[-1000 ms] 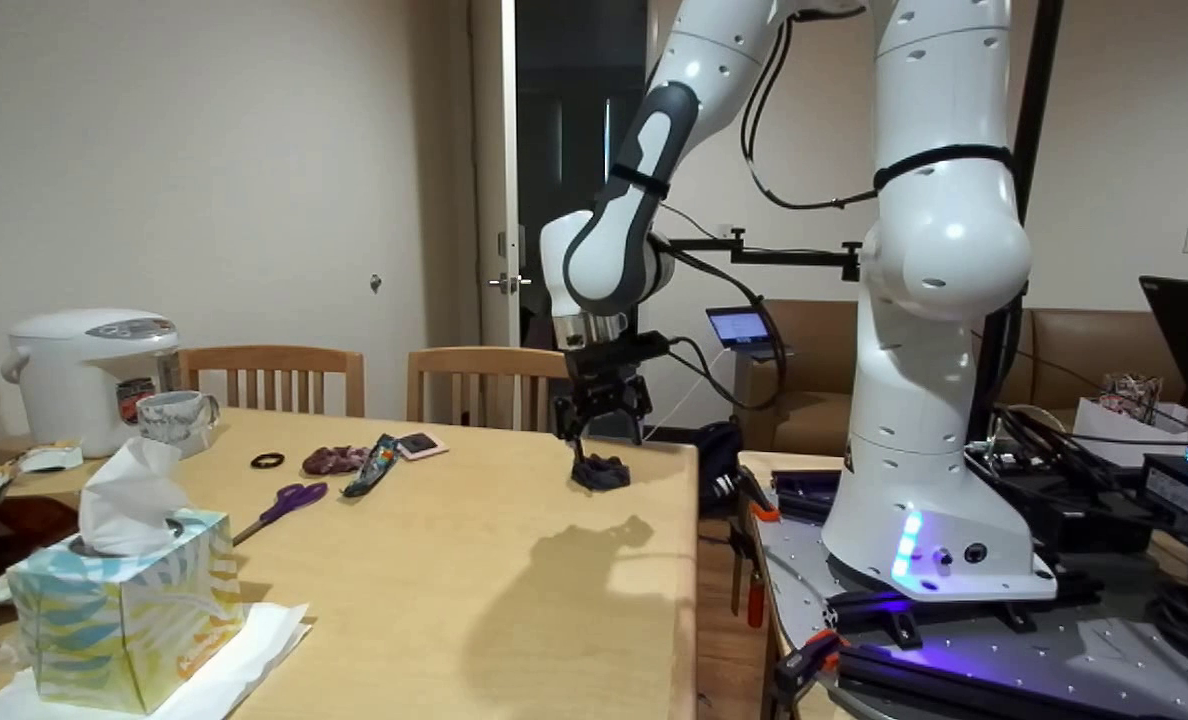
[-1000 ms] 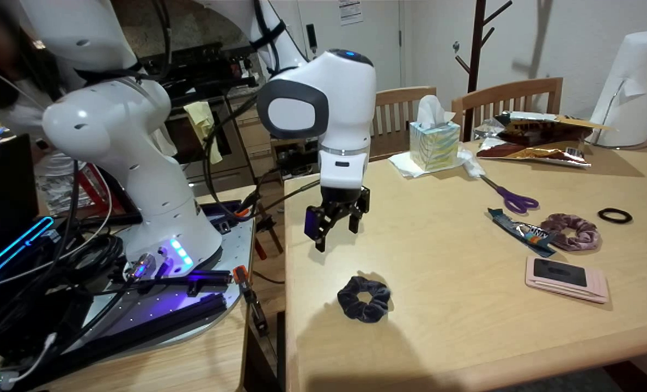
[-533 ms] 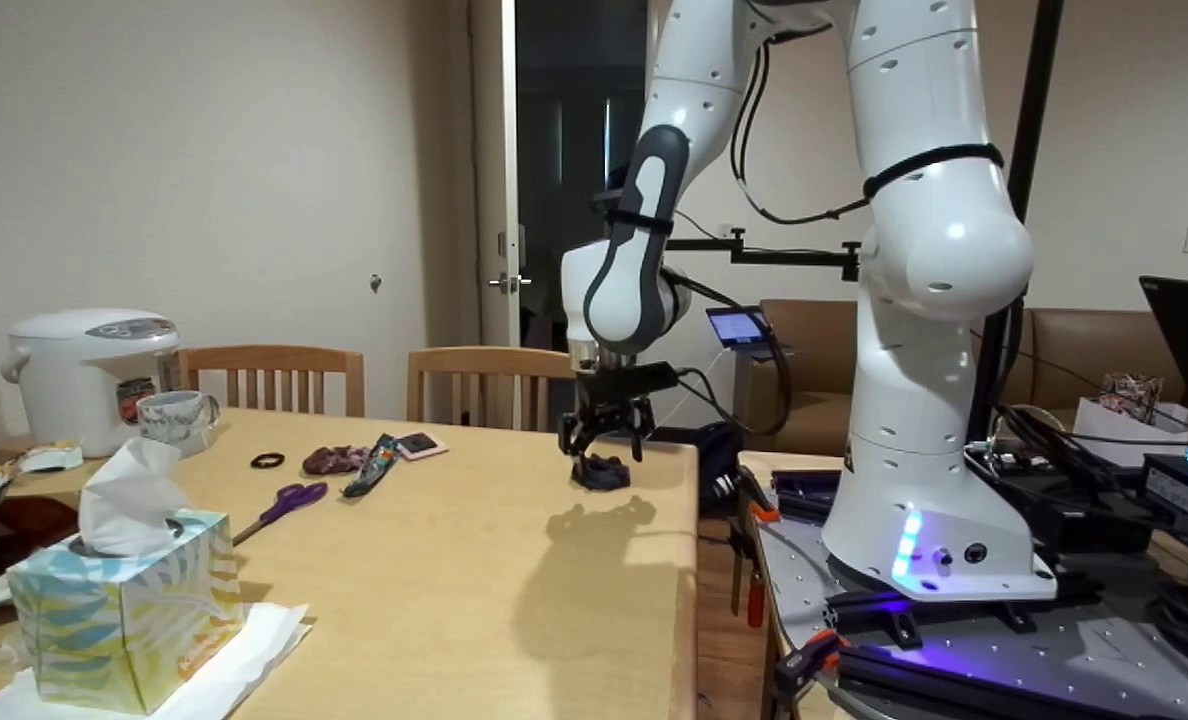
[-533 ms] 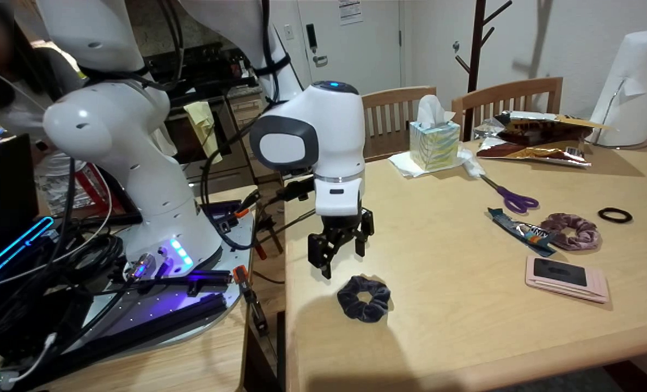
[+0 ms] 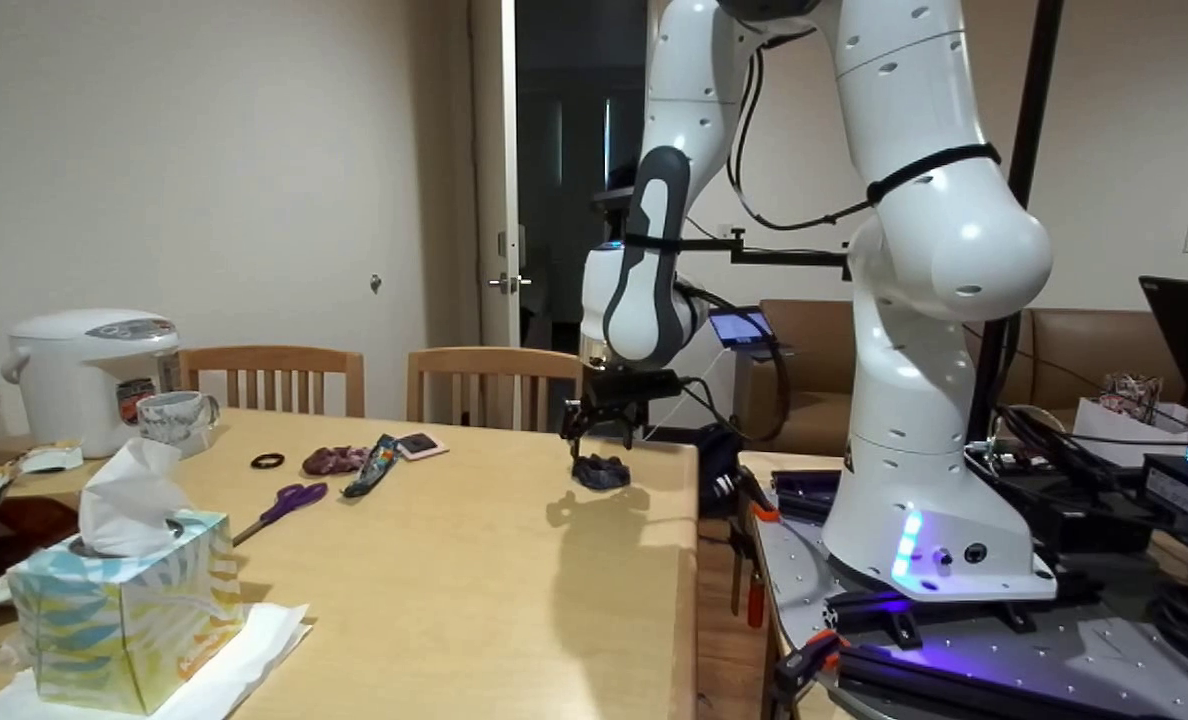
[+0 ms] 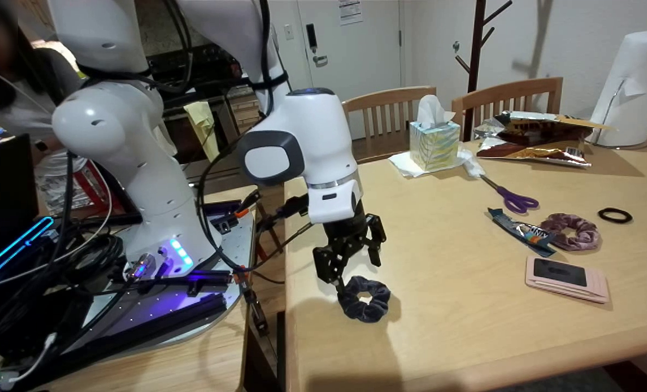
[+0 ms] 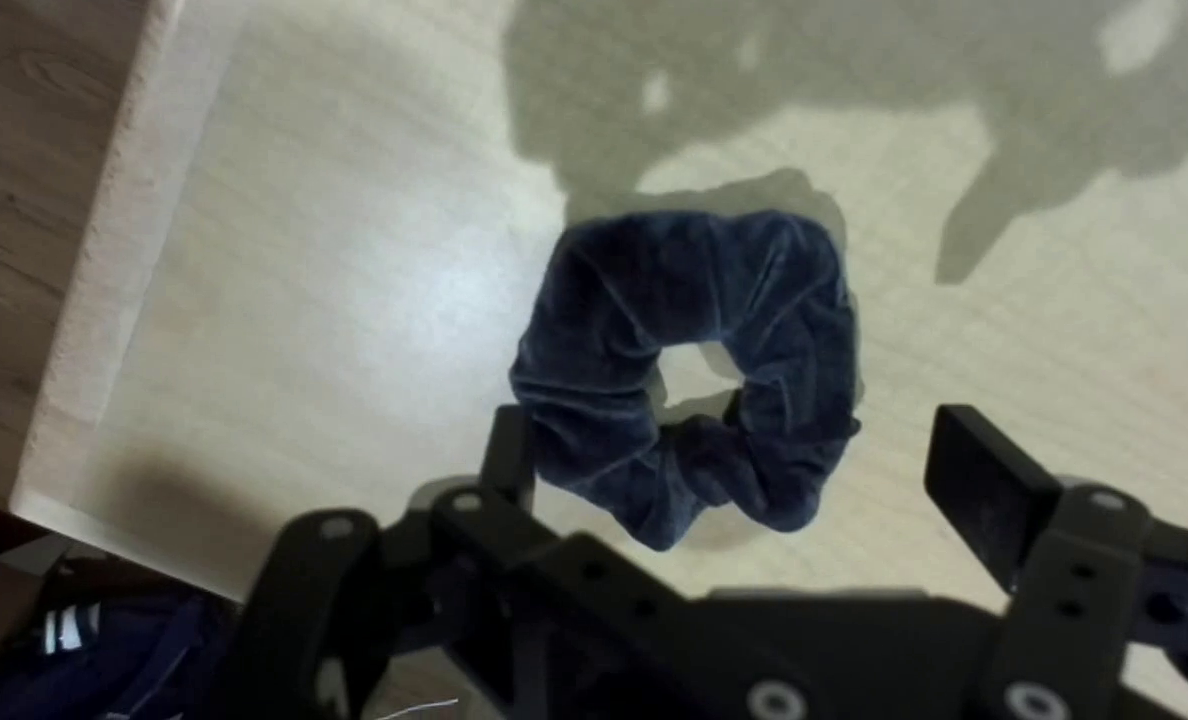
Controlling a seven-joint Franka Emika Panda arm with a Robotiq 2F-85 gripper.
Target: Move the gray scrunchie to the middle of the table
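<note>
The gray scrunchie [image 7: 594, 400] is a dark, crumpled ring of velvety fabric lying flat on the pale wooden table [image 6: 438, 245]. It shows in both exterior views [image 5: 602, 476] [image 6: 375, 311], near the table edge by the robot base. My gripper [image 7: 734, 435] is open and empty above it. In the wrist view the scrunchie lies between and ahead of the fingertips, closer to the left one. The gripper also shows in both exterior views [image 5: 602, 446] [image 6: 358, 274]. One fingertip overlaps the scrunchie's edge in an exterior view; I cannot tell if they touch.
A maroon scrunchie [image 6: 587, 234], a snack wrapper [image 6: 519, 231], a pink card holder [image 6: 568, 291], a black hair tie [image 6: 615, 215] and purple scissors [image 6: 519, 202] lie farther along the table. A tissue box [image 6: 435, 146] and snack bags [image 6: 536, 152] stand beyond.
My gripper has come down and across toward the gray scrunchie, and has turned a little. It has stayed open. The scrunchie has not moved.
</note>
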